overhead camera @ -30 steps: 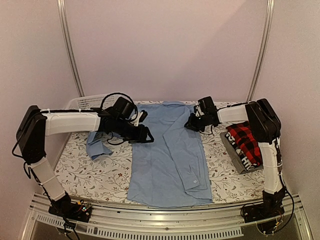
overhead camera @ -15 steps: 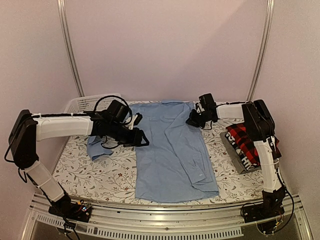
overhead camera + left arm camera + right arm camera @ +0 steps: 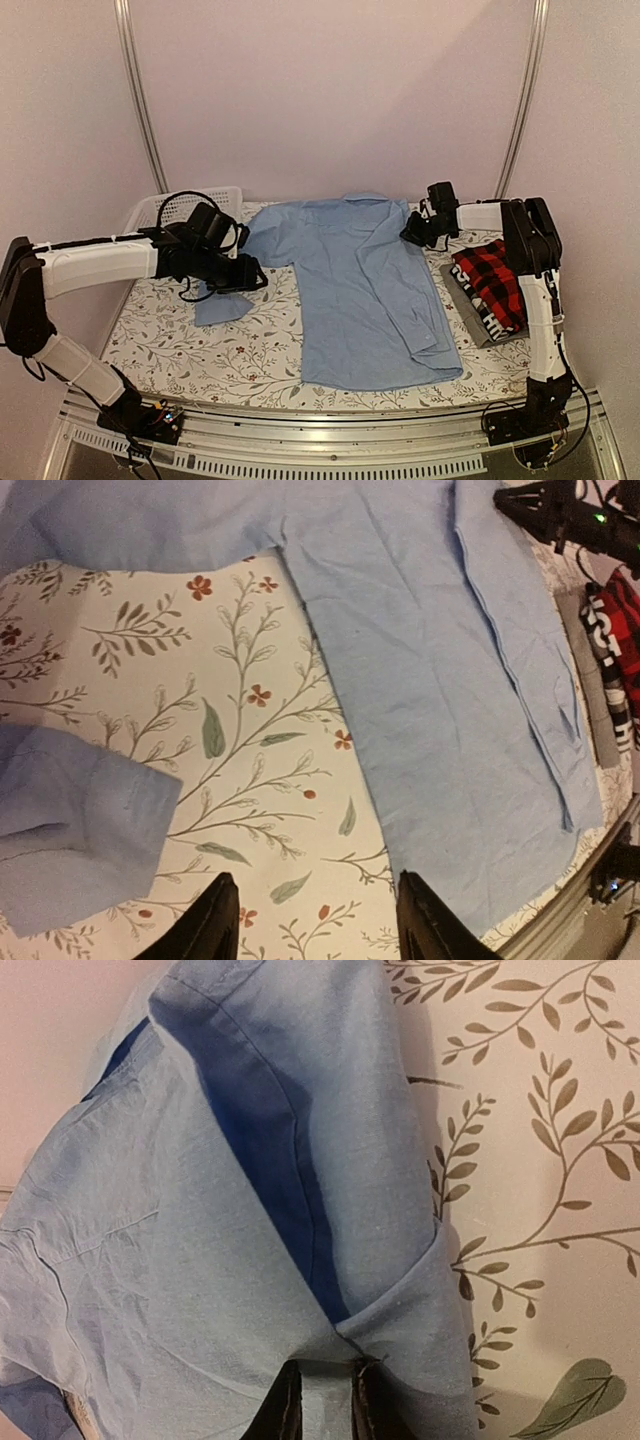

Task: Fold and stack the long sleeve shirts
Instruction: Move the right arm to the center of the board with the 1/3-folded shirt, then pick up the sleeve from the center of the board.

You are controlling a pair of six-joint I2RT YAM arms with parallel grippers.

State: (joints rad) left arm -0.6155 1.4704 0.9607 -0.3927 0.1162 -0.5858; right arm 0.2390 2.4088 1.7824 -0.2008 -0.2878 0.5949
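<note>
Basket first, at ten o'clock on the table, taking twelve as the far wall: a white plastic lattice basket (image 3: 165, 208) stands against the back left corner. Just in front of it is my left gripper (image 3: 318, 925), reached out low over the floral-printed table cover (image 3: 170, 345). Its jaws stand about halfway apart and have hold of nothing; between my two black fingers (image 3: 215, 925) I see only printed leaves and flowers. At nine o'clock from those fingers lies the buttoned sleeve cuff (image 3: 75, 830), flat on the cover and apart from them.

That cuff belongs to the plain light blue button-up cloth shirt (image 3: 365, 290), which is spread flat across the middle of the table. Its collar is at twelve o'clock, its hem at six near the front edge, and its left sleeve runs out toward nine and bends down to the cuff. The other sleeve is folded in along the body's three o'clock side.

My right gripper (image 3: 325, 1402) is at the shirt's two o'clock corner, by the shoulder. Its jaws are nearly closed, opening to let go of the blue cloth, and the fabric gathers into creases at my fingers.

At three o'clock, beside the blue shirt and apart from it, a folded red-and-black plaid shirt (image 3: 492, 285) sits on top of a folded grey shirt with white lettering (image 3: 468, 308)
</note>
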